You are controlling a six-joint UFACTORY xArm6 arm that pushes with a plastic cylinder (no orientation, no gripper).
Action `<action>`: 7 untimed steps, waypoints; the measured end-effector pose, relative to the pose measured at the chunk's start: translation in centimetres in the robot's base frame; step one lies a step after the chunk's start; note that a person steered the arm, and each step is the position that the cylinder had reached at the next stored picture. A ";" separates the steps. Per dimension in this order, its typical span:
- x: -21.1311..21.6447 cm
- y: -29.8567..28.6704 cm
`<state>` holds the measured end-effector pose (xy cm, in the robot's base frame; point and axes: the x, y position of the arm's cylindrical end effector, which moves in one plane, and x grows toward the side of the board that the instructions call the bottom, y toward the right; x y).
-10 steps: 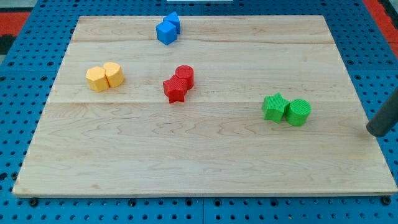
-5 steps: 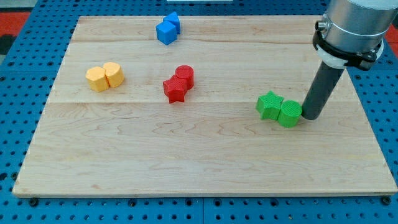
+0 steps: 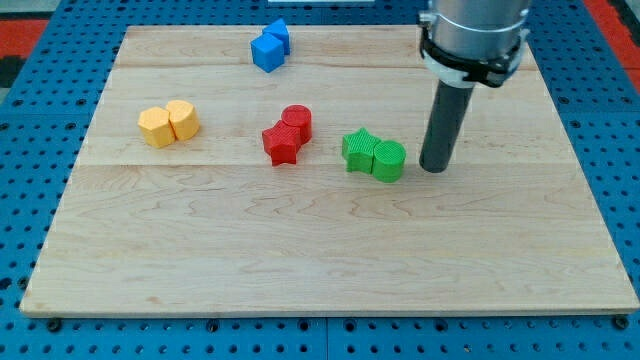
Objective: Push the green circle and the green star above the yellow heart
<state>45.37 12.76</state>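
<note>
On the pale wooden surface (image 3: 300, 260), two yellow blocks (image 3: 168, 123) sit touching at the view's left, shapes unclear. Two blue blocks (image 3: 270, 45) lie toward 12 o'clock, then a red star and red cylinder (image 3: 287, 134). The green star (image 3: 358, 151) touches the green circle (image 3: 389, 161); my tip (image 3: 434, 168), a bare rod with no fingers, stands just beside the circle at 3 o'clock.

Pale wooden board (image 3: 330, 260) on a blue pegboard (image 3: 30, 200). 2 green blocks (image 3: 374, 155), 2 red (image 3: 287, 134), 2 yellow (image 3: 168, 123), 2 blue (image 3: 270, 45); dark rod (image 3: 444, 125).
</note>
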 end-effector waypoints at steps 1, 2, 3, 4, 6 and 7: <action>0.1 -3.9; 0.7 -3.5; 1.2 -4.6; 0.3 -5.2; -1.1 -5.3; -1.9 -8.1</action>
<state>43.47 4.66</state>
